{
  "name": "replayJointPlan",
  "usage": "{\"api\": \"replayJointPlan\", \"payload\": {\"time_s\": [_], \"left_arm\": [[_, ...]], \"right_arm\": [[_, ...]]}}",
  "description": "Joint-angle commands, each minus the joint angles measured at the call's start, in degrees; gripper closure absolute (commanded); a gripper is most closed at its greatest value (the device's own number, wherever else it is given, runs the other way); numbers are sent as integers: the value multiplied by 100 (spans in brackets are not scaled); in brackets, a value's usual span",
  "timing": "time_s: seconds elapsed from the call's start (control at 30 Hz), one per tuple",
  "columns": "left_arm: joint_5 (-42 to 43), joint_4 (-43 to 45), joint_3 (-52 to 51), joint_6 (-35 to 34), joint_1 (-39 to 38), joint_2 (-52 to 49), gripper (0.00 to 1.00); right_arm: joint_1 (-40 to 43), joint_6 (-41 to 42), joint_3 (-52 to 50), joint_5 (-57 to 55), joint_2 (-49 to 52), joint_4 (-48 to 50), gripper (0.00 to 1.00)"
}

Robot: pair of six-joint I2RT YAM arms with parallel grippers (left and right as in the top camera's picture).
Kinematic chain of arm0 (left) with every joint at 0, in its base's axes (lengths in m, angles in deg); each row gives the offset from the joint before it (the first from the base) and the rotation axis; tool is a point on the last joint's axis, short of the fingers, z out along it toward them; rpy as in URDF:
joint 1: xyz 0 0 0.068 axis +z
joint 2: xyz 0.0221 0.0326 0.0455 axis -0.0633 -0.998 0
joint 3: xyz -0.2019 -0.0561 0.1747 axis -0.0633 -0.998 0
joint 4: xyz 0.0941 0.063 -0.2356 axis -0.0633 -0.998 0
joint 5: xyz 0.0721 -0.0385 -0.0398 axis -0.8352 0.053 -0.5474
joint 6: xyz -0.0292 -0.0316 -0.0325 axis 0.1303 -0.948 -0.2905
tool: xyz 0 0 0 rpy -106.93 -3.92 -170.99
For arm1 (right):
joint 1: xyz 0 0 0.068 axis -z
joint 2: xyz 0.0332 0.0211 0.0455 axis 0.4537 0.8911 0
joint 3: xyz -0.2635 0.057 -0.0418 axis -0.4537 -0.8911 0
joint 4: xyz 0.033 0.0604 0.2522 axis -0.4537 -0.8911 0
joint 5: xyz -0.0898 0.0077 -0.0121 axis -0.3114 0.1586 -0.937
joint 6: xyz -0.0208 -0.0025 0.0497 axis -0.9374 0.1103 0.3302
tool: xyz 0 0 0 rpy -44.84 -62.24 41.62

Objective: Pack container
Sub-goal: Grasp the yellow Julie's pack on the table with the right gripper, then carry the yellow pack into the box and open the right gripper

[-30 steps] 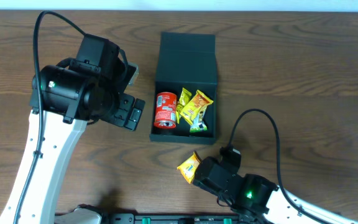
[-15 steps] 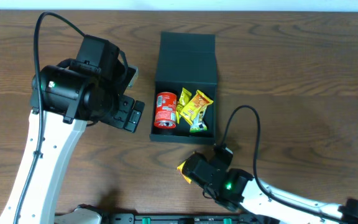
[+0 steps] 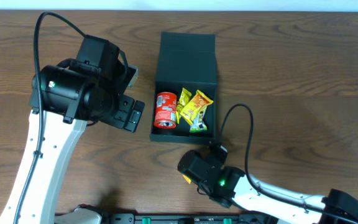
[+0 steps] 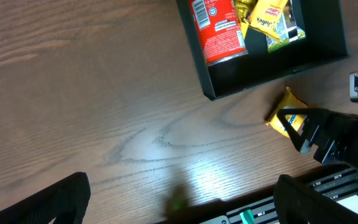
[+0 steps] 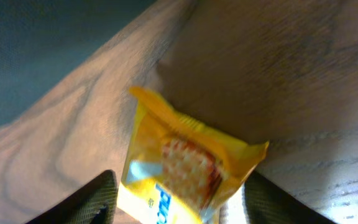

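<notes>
- The right claw point(image 5: 179, 202) stands spread, one finger on each side of a loose yellow snack packet point(image 5: 180, 163) that lies on the counter point(image 4: 104, 93). Nothing is gripped yet. The packet sits skewed between the fingers, so a squeeze might catch only a crimped corner. It could then swivel or slide free on the lift.
- The film looks slick and puffed with air. A pinch may push the packet sideways rather than hold it, and a hard one could crush what is inside.
- The container point(image 3: 184, 138) sits mid-counter with its flap lid point(image 3: 187, 56) folded back on the far side and its near wall just beside the packet. A low carry could knock the packet against that wall or shove the box.
- Inside, a red can point(image 3: 165, 110) lies on its side at the left, with yellow packets point(image 3: 195, 107) heaped against it. A drop onto that heap might leave the new packet proud of the rim and foul the lid.
- The left claw point(image 4: 185, 199) hangs released and empty over bare counter to the left of the box, well apart from the packet. It poses little risk unless both arms reach for the box together.
- The container is matte dark teal, rigid and straight-walled with crisp corners.
- The can is a glossy cylinder with white print.
- The packets are shiny, crinkled film with flat sealed ends.
- The counter is brown wood grain with a soft sheen.
</notes>
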Motion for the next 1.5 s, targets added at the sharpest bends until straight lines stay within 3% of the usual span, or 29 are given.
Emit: {"api": "replayJointPlan", "payload": {"time_s": [0.0,0.57,0.87,1.07,1.47], "left_arm": [[-44,-13,87,0,4,39,5],[-192,7,87,0,4,39,5],[-195,15,87,0,4,39,5],[-192,24,87,0,4,39,5],[-192,24,87,-2,4,39,5]], "right_arm": [[116,-98,-15,-120,59,-4,43],[116,-229,11,-94,57,-20,67],[116,-483,195,-96,-61,-214,69],[116,-570,466,-249,-400,-894,74],[116,-1366,1021,-439,-848,-1307,75]]}}
